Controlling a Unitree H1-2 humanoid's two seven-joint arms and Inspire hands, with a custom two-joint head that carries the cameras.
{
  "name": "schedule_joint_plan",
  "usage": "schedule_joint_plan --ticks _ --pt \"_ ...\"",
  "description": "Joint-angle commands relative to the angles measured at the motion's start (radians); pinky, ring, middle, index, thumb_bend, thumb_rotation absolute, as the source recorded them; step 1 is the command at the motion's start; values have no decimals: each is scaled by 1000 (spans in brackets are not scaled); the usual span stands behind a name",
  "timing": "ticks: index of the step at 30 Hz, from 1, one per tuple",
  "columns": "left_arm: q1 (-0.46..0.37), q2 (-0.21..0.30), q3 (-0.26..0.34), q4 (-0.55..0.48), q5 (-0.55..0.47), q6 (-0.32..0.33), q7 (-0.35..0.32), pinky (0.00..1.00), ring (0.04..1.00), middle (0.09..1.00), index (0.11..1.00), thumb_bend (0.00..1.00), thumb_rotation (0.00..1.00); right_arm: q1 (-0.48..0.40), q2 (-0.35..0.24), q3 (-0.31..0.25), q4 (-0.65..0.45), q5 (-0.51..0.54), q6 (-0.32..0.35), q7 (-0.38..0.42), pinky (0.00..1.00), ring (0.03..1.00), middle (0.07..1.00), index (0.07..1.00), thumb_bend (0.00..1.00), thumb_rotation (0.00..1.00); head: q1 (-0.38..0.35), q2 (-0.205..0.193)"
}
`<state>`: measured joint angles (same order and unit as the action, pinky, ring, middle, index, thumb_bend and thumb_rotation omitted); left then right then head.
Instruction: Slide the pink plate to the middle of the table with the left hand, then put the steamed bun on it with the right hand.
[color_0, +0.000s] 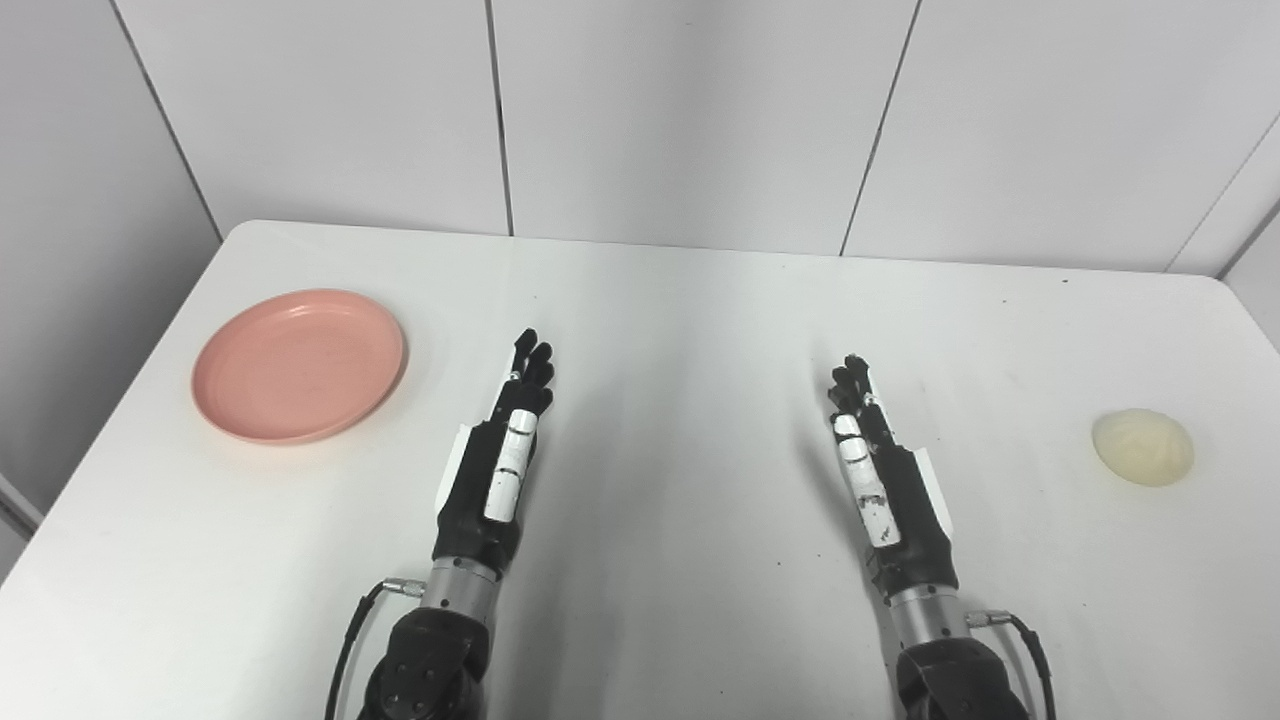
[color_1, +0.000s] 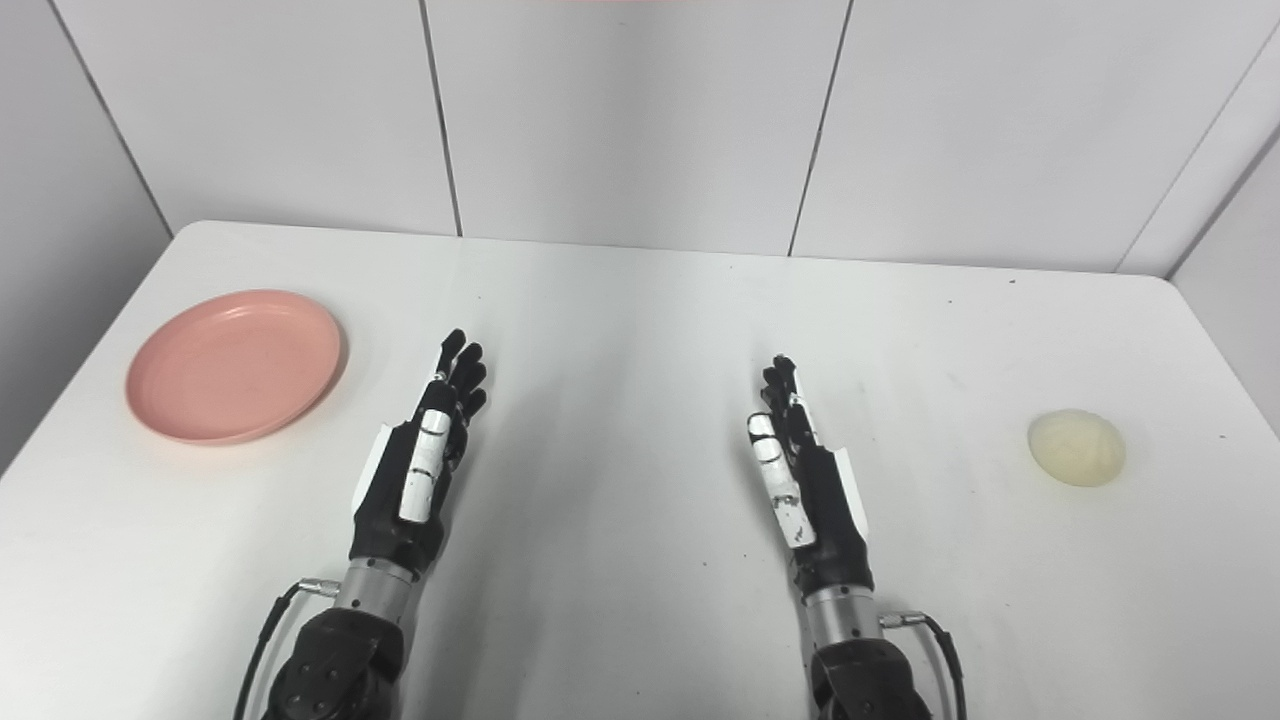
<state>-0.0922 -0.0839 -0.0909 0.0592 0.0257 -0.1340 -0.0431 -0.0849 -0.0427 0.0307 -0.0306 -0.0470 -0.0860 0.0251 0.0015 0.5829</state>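
Observation:
A pink plate (color_0: 299, 364) lies empty on the white table (color_0: 680, 330) at the far left. A pale steamed bun (color_0: 1142, 447) sits on the table at the far right. My left hand (color_0: 505, 456) is open, fingers straight and pointing away, set edge-up over the table to the right of the plate and apart from it. My right hand (color_0: 880, 466) is open in the same pose, well left of the bun and holding nothing. In the right eye view the plate (color_1: 234, 365), bun (color_1: 1077, 447), left hand (color_1: 422, 463) and right hand (color_1: 800, 473) show the same layout.
Grey wall panels (color_0: 690, 110) stand close behind the table's back edge. The table's left edge runs just beside the plate, and the right edge lies a little beyond the bun.

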Motion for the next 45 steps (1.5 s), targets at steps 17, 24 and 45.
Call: schedule_joint_plan --ticks 17,24,45 --pt "24 2 -12 17 -18 78 -28 1000 1000 1000 1000 612 1000 -5 25 -22 22 -17 -89 -64 955 954 962 982 538 910 2 0" --pt "22 1 -6 20 -24 68 -29 1000 1000 1000 1000 589 1000 -5 18 -15 15 -26 -72 -52 953 951 965 984 535 925 2 1" --pt "10 5 4 47 -35 17 -30 1000 1000 1000 1000 591 1000 -4 14 -13 15 -20 -59 -43 945 952 960 979 539 892 2 0"
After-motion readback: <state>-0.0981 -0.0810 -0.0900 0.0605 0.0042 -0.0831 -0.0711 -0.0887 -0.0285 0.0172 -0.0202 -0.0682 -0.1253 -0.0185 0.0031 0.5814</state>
